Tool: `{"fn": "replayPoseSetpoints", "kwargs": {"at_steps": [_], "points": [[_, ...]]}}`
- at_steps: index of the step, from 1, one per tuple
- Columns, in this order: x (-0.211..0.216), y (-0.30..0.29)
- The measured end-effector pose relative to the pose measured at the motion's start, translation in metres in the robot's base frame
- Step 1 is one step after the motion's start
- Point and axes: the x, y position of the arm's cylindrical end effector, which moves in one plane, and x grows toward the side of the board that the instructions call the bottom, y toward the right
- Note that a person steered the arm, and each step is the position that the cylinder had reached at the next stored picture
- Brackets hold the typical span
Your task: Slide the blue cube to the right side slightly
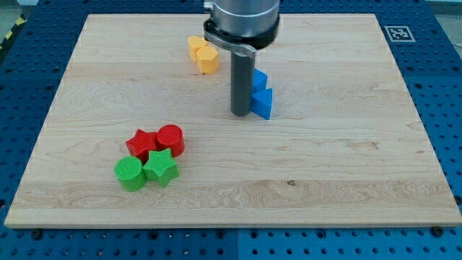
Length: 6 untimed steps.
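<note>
Pale wooden board (325, 159) on a blue pegboard table (29, 72). No gripper, only a straight dark rod, with my tip (240, 114) planted a little toward the board's top edge from centre. Touching or just beside the tip on the view's right: blue cube (259, 79) partly hidden behind the rod, blue triangular block (263, 103) in front of it. Near the top edge: two yellow blocks (203, 53) pressed together. Toward the bottom-left corner, clustered: red star (142, 143), red cylinder (171, 139), green cylinder (130, 173), green star (162, 167).
</note>
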Motion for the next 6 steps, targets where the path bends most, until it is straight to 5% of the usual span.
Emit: {"fn": "replayPoseSetpoints", "kwargs": {"at_steps": [2, 6], "points": [[-0.035, -0.004], [-0.032, -0.004]]}}
